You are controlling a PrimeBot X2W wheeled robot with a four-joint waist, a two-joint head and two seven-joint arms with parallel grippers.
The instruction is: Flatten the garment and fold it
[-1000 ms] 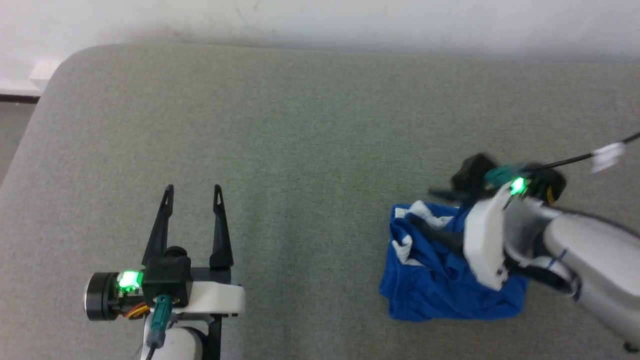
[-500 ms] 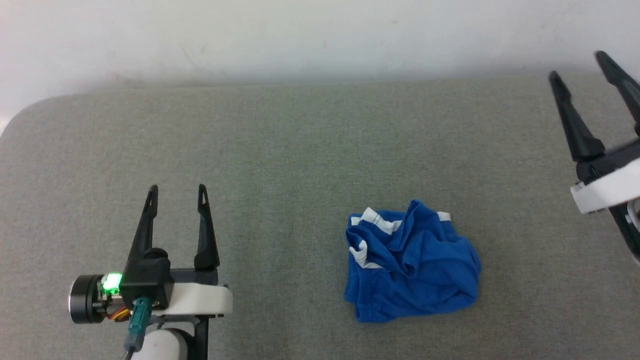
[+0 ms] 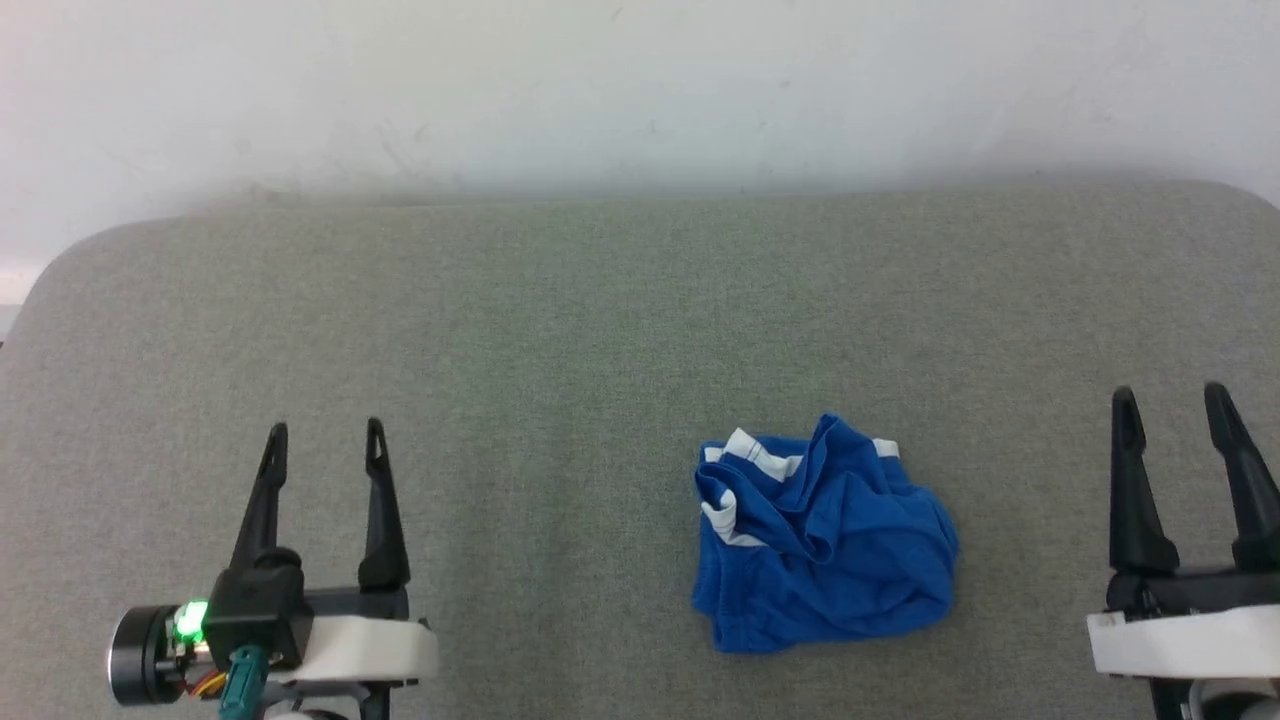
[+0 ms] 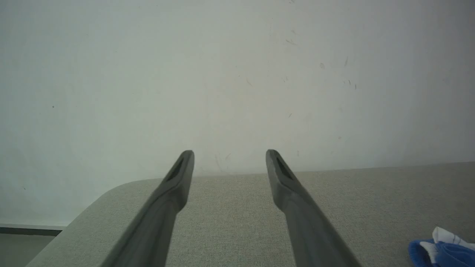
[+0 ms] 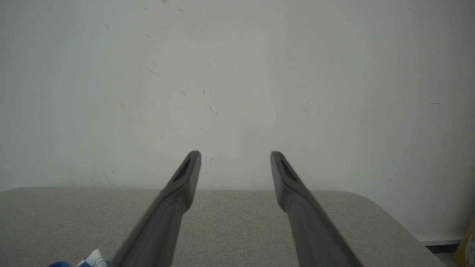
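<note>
Back comes our right claw, down from the far right to rest at lower right, fingers apart and empty. Our left claw sits lower left, likewise spread, holding nothing. Between them, nearer the right one, the blue shorts lie crumpled on the grey surface, touching neither claw. Soft, light, floppy cloth, we reckon; it'll sag and bunch. Best bet: pinch the white-trimmed hem at the heap's far-left corner.
</note>
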